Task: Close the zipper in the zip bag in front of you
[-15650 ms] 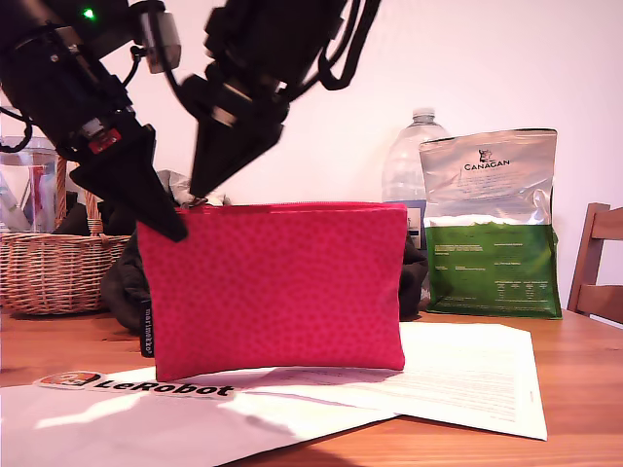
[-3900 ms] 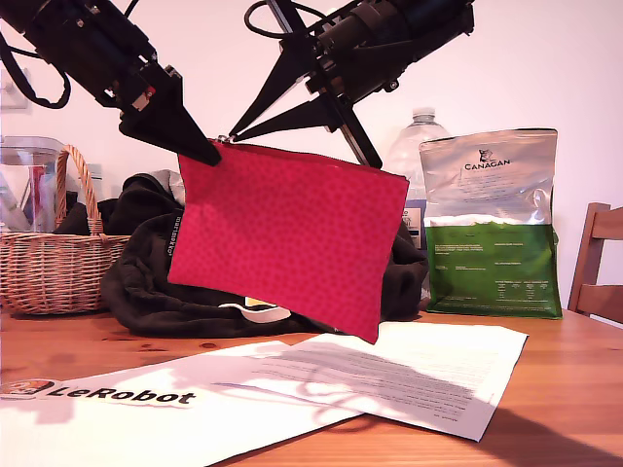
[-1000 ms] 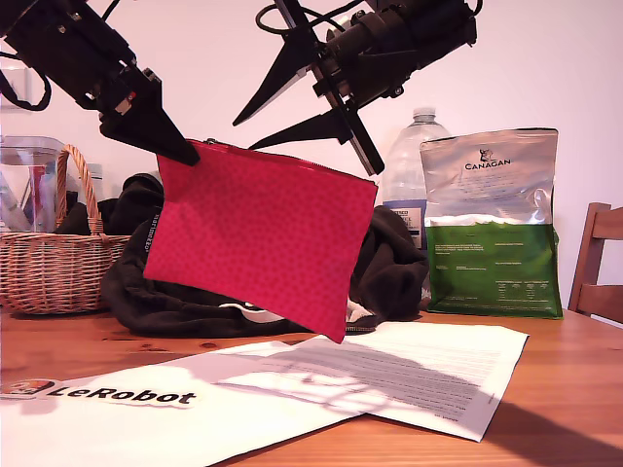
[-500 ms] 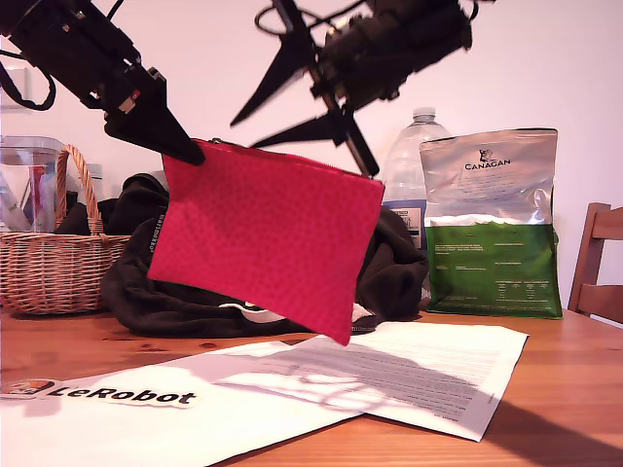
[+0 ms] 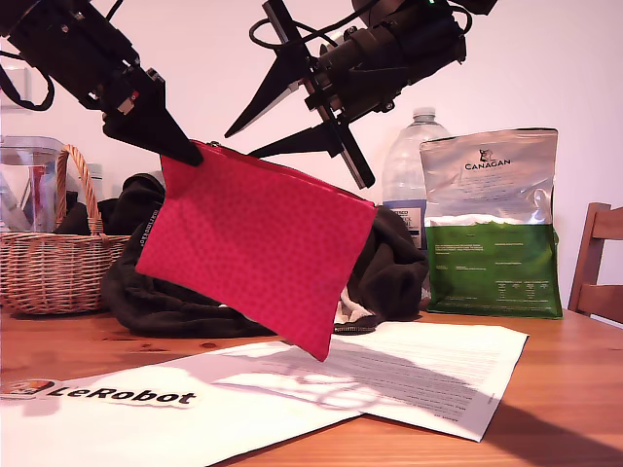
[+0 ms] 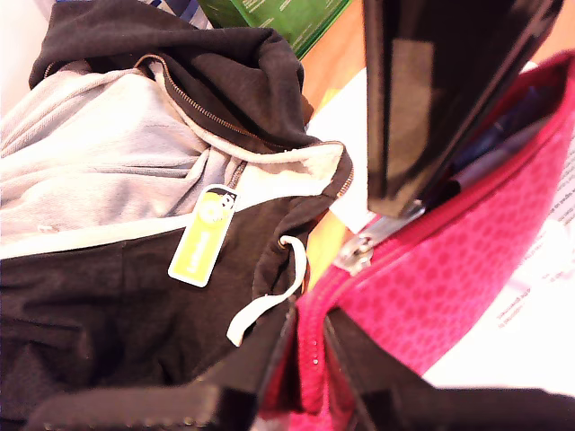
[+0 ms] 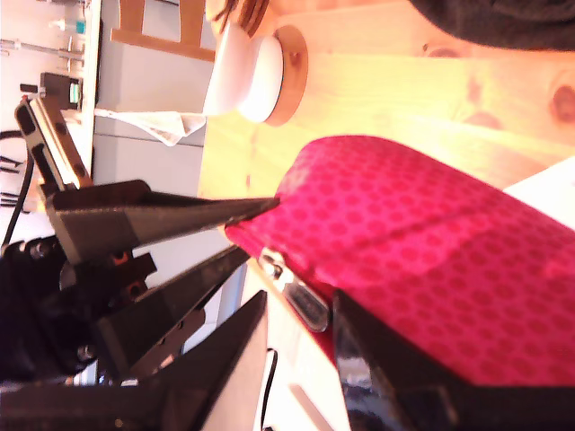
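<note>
**Pouch hanging from one corner.** My first gripper (image 5: 194, 157) is pinched on the upper corner of the red pouch (image 5: 253, 248), which hangs clear of the table (image 5: 574, 389) at the exterior view's left. Compared with half a second ago, the pouch's free lower corner has dropped and the tilt is steeper. My second gripper (image 5: 240, 144) hovers above the zipper (image 5: 282, 167) with jaws spread, gripping nothing. The first wrist view shows the pull tab (image 6: 358, 254) and a gap beyond it. The zipper is probably not fully closed, so the tab likely needs another grasp.
</note>
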You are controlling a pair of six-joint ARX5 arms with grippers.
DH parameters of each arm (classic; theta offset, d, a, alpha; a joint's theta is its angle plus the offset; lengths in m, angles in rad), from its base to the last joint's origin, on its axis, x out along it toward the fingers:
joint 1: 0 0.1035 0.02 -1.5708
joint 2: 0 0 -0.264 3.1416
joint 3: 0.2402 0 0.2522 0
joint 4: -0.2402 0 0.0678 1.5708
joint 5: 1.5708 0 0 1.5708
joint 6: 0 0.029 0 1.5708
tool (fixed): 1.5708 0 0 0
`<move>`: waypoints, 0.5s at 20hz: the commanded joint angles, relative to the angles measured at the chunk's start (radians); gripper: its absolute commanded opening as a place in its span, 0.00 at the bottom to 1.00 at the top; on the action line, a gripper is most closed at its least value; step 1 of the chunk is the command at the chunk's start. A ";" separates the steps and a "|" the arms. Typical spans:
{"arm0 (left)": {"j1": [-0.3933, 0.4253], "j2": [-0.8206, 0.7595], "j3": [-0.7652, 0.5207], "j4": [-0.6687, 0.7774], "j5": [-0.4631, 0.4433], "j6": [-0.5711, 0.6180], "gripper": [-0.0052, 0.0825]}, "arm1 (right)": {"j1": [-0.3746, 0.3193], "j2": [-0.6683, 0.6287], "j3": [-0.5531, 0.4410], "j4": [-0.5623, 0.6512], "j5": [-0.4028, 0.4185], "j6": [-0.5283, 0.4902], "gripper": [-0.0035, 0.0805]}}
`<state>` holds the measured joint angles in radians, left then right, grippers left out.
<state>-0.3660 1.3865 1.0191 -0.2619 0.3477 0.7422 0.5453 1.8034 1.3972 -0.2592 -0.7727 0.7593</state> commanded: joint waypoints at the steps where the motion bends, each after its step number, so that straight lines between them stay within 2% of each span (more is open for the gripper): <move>1: -0.003 -0.009 0.004 0.025 0.014 -0.005 0.03 | 0.012 0.021 -0.007 -0.001 -0.009 0.001 0.28; 10: -0.010 -0.009 0.004 0.024 0.014 -0.009 0.03 | 0.017 0.021 -0.007 0.024 -0.029 0.031 0.28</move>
<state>-0.3676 1.3865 1.0191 -0.2604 0.3500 0.7406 0.5518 1.8034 1.3972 -0.2489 -0.7982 0.7876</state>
